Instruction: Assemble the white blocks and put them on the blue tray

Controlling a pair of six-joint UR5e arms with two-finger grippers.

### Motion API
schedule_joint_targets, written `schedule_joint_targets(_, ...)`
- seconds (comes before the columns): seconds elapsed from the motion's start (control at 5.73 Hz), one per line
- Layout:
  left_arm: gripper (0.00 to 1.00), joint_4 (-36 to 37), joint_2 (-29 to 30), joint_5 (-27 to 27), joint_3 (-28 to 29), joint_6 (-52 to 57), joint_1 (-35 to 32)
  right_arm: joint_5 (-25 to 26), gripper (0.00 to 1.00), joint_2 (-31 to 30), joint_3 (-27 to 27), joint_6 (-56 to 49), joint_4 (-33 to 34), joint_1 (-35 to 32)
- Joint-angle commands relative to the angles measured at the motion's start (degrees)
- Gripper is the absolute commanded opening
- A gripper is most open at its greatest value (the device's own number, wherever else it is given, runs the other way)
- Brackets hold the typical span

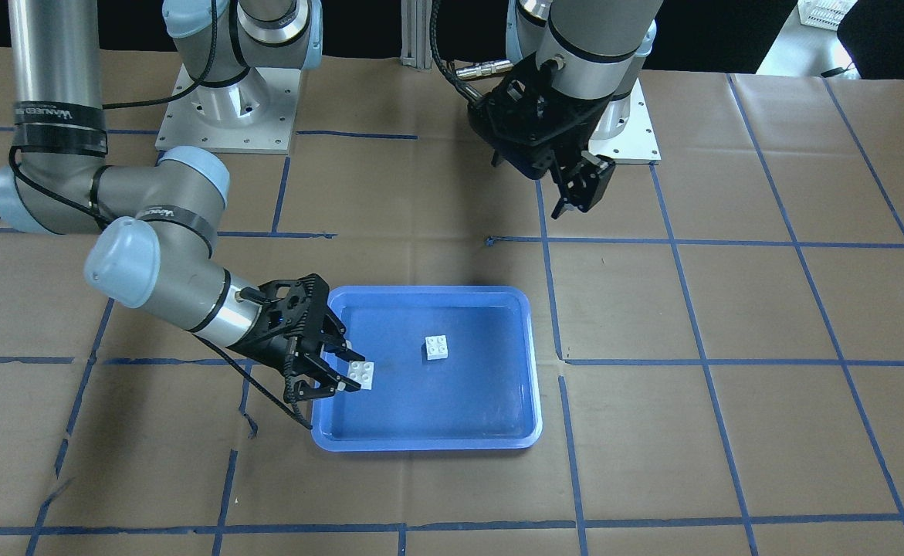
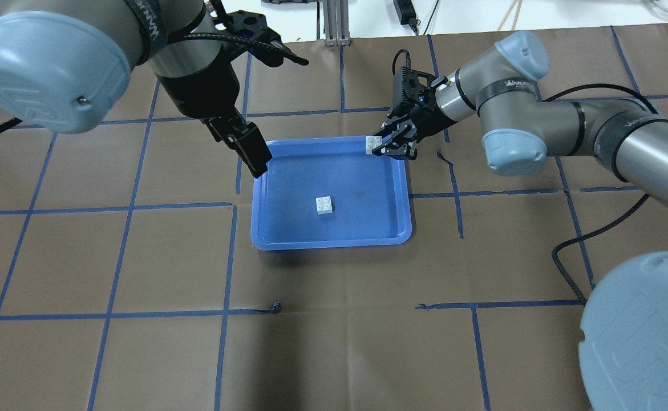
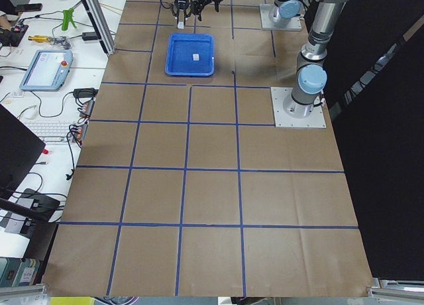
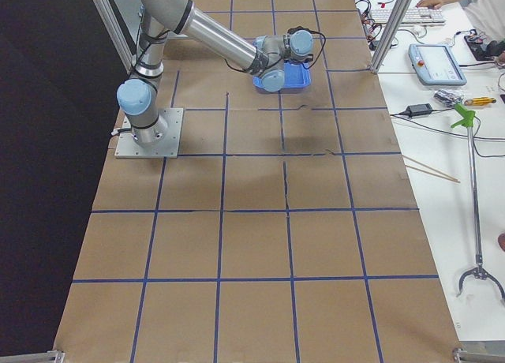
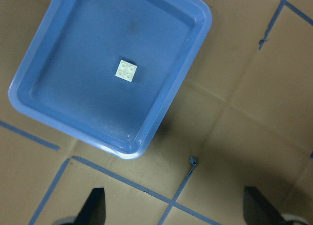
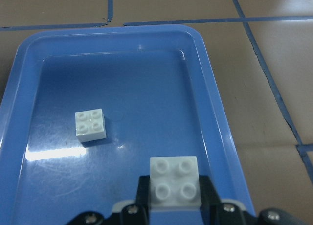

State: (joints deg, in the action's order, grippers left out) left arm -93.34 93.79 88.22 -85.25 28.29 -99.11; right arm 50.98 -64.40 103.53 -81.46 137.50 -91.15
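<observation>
The blue tray (image 1: pixel 467 401) lies on the brown-papered tabletop (image 1: pixel 768 309), about midway along its length and somewhat nearer the operators' long edge than the robot's edge. It is well clear of every corner. One white 2x2 brick (image 1: pixel 437 347) rests studs-up on the tray floor near its middle, touching nothing else. The second white 2x2 brick (image 1: pixel 360 374) is pinched in the right gripper (image 1: pixel 351 369), whose arm reaches in low from the robot's right end of the table. In the right wrist view the black fingers (image 6: pixel 143 191) press against opposite sides of this brick, its four studs facing the camera. It is held over the tray, towards the operators' edge and the robot's right end. It is well clear of the tray floor. The two bricks are apart, with bare tray floor between them. The left gripper (image 1: pixel 579 197) hangs high over the table on the robot's side of the tray, empty. Its wrist view shows the fingertips (image 5: pixel 95 208) spread wide.
</observation>
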Motion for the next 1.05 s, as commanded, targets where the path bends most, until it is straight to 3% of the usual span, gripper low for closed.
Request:
schedule_joint_targets(0.0, 0.99, 2.72, 0.07, 4.59, -0.09, -22.32, 5.21, -0.09, 0.25, 3.04, 6.13, 5.33, 13.35, -2.98)
schedule_joint_targets(0.35, 0.99, 3.43, -0.53, 4.94, -0.79, -27.33, 6.21, -3.59, 0.25, 5.5, 8.88, 5.26, 18.31, -3.16)
schedule_joint_targets(0.87, 0.99, 3.61, -0.71, 3.72, -0.97, -27.24, 6.56, -3.52, 0.25, 5.87, 10.2, 5.25, 18.41, -3.6)
